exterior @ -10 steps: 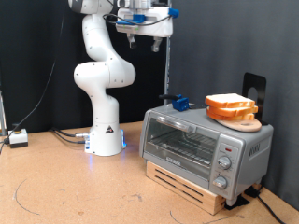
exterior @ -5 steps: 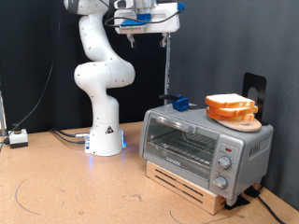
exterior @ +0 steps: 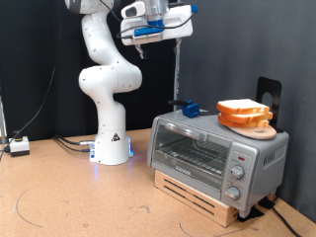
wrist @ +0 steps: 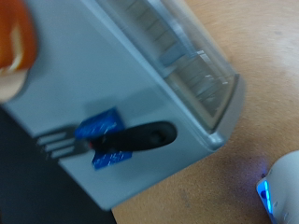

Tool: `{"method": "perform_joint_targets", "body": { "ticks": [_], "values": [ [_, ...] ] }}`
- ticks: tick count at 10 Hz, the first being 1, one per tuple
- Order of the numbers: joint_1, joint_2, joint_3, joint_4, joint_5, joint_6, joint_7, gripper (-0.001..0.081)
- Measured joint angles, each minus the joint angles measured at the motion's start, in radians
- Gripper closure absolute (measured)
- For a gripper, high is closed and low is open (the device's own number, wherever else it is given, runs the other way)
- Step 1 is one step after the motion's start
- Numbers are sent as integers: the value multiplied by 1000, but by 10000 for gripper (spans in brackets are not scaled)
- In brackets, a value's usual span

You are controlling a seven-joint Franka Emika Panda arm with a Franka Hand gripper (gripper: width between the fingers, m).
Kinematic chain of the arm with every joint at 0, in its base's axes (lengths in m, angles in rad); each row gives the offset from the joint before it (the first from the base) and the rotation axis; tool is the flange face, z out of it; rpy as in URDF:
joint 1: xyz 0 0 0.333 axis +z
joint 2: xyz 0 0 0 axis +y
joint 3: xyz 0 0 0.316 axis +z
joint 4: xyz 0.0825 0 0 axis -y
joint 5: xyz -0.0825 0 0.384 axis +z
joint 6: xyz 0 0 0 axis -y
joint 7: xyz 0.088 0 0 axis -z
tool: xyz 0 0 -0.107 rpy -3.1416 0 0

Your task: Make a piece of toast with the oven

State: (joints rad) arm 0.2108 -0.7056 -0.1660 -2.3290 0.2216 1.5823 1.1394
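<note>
The silver-grey oven (exterior: 215, 150) stands on a wooden stand at the exterior view's right, with its glass door closed. A pile of bread slices (exterior: 244, 112) lies on a wooden board on the oven's top. I cannot pick out a single piece of toast apart from the pile. My gripper (exterior: 143, 39) hangs high near the exterior view's top, well above and to the left of the oven, with nothing seen in it. The wrist view looks down on the oven's grey top (wrist: 112, 84), its glass door (wrist: 187, 56) and an edge of the bread (wrist: 13, 42). The gripper's fingers do not show there.
A black-handled fork in a blue holder (exterior: 188, 108) lies on the oven top, beside the bread; it also shows in the wrist view (wrist: 131, 140). A black stand (exterior: 267, 92) rises behind the oven. The arm's white base (exterior: 111, 148) and a small white box (exterior: 18, 146) sit on the table.
The gripper has shifted a little to the exterior view's right and tilted. The oven and the bread have not moved.
</note>
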Motion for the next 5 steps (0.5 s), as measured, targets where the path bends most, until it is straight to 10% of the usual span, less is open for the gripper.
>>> {"method": "perform_joint_targets", "body": {
  "ticks": [3,5],
  "values": [
    [82,83,-94,33,24,39,-365,-3],
    [84,80,-104,34,41,-4,-381,-3]
  ]
}}
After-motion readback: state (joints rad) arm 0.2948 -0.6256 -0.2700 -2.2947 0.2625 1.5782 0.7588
